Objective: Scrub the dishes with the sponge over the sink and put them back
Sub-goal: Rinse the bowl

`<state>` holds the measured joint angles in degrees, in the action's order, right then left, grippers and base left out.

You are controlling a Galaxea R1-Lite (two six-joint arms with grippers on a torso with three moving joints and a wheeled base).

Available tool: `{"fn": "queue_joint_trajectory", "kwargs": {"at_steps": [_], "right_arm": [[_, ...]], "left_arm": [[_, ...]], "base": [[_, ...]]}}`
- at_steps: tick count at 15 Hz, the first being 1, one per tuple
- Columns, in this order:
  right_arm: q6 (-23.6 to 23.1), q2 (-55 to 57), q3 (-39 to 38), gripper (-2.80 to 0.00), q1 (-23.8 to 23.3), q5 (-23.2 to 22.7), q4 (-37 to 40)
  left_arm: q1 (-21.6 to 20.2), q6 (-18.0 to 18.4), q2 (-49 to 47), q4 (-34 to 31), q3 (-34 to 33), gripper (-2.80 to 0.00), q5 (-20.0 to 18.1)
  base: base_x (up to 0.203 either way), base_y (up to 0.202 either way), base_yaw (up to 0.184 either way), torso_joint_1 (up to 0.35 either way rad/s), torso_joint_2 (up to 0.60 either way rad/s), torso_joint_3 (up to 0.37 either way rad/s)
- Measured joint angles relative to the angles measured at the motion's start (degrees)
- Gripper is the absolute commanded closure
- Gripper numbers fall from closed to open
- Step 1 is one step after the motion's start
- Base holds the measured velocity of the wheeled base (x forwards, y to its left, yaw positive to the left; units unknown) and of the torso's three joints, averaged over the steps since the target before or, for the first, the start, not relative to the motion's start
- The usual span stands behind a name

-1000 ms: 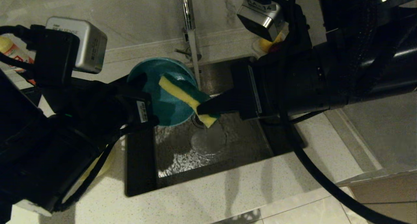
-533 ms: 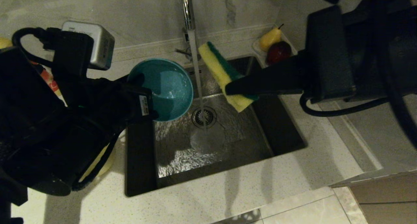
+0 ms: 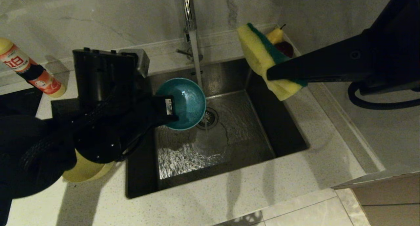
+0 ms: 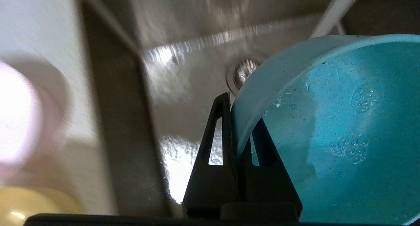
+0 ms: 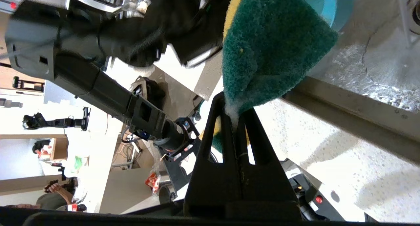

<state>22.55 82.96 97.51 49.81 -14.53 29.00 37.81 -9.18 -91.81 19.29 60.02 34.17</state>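
The sink (image 3: 262, 127) takes up the middle of the desk (image 3: 229, 199), water running from the tap (image 3: 192, 29) onto its floor beside the drain. Over its left half the left hand (image 3: 169, 116) is clamped on the rim of the blue bowl (image 3: 185, 102), one finger inside and one outside, the bowl tilted with its hollow facing up. Off at the sink's back right corner the right hand (image 3: 274, 75) is squeezed tight on the sponge (image 3: 262, 58), which hangs well apart from the bowl.

I'd say this bowl's scrub is finished or paused, since sponge and bowl are separated; setting it down is left. A yellow bowl (image 3: 83, 170) sits on the desk left of the sink, partly under the arm; whether it has been washed I can't tell.

The left wrist view adds droplets inside the blue bowl and a pink bowl (image 4: 16, 117) on the desk near the yellow one, hidden from the head view. The right wrist view shows the sponge's green face and suds at the fingers (image 5: 218, 121).
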Motion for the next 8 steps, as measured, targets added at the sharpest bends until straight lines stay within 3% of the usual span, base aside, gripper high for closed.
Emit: {"fn": "queue_joint_trajectory", "kwargs": {"at_steps": [5, 8], "right_arm": [[-0.07, -1.10, -1.26, 0.00, -1.04, -0.16, -0.06], [-0.06, -1.48, -1.81, 0.00, -1.55, -0.32, -0.06]], "left_arm": [[-5.16, -20.07, -8.77, -20.71, 17.23, 0.00, -8.67], [-6.32, -27.02, -13.86, -26.00, 24.55, 0.00, -9.62]], "base": [[0.000, 0.000, 0.000, 0.000, 0.00, 0.000], [0.000, 0.000, 0.000, 0.000, 0.00, 0.000]]}}
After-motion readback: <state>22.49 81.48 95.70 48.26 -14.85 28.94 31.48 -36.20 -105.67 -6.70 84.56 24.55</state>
